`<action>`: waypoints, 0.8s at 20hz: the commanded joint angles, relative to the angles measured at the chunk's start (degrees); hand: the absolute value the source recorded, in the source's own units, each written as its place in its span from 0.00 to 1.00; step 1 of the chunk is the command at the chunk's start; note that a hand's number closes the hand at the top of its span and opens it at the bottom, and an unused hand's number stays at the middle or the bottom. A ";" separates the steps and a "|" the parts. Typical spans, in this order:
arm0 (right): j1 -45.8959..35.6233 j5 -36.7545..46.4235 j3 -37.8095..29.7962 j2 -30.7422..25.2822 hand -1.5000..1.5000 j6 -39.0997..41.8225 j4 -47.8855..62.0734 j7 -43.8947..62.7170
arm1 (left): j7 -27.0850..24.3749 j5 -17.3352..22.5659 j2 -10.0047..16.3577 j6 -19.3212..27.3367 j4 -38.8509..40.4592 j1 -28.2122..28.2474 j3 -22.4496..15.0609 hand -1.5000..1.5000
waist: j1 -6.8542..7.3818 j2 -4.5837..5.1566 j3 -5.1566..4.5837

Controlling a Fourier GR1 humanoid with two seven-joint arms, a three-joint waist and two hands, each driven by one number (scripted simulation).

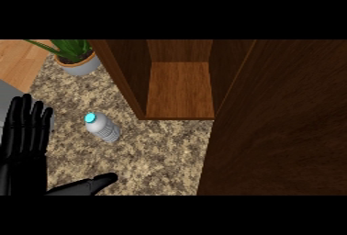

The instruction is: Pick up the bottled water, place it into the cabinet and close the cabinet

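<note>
Left hand point(24, 142) sits at the left edge of the frame, mid to lower left. Its fingers are straight, side by side and pointing up-frame. The thumb point(92, 183) sticks out to the right along the bottom edge, so the hand is spread flat and holds nothing. It isn't touching the bottle. Right hand doesn't show anywhere in the head view.

Water bottle point(103, 128) is on the speckled stone table point(156, 151), left of centre. It's clear w/ a light blue cap point(90, 118), and the cap end is toward the upper left of the frame. Can't tell from this angle if it's standing or lying. It's just right of the left hand's fingertips w/ bare table between them, and above the thumb w/ a gap there too. It's outside the cabinet, near the cabinet's lower left corner but apart from it.

Cabinet point(180, 87) is at top centre, made of brown wood. Its front is open, so the bare inner floor and side walls show. A wide dark wood panel point(284, 128) fills the right half of the frame, top to bottom, next to the cabinet opening; can't tell if that's the door.

Upper left corner has a green plant point(68, 47) in a grey pot point(80, 66) on the table, just left of the cabinet's left wall. Beyond the table edge there's a wood floor point(19, 62).
</note>
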 commanded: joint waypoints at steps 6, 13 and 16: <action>-1.89 8.22 5.83 0.32 0.00 -4.06 -6.15 6.56 | -5.20 0.70 -1.13 0.79 11.40 -2.70 3.17 0.00 | -0.29 -0.02 -0.04; -2.86 8.28 5.92 -1.98 0.00 -4.55 -5.53 6.34 | -13.12 4.18 -1.14 0.24 22.69 -2.83 6.66 0.00 | -0.35 0.01 -0.05; -0.82 7.70 7.52 -2.94 0.00 -5.48 -7.41 6.26 | -12.93 8.74 1.00 -1.74 26.36 -5.40 12.27 0.00 | -0.54 -0.02 -0.04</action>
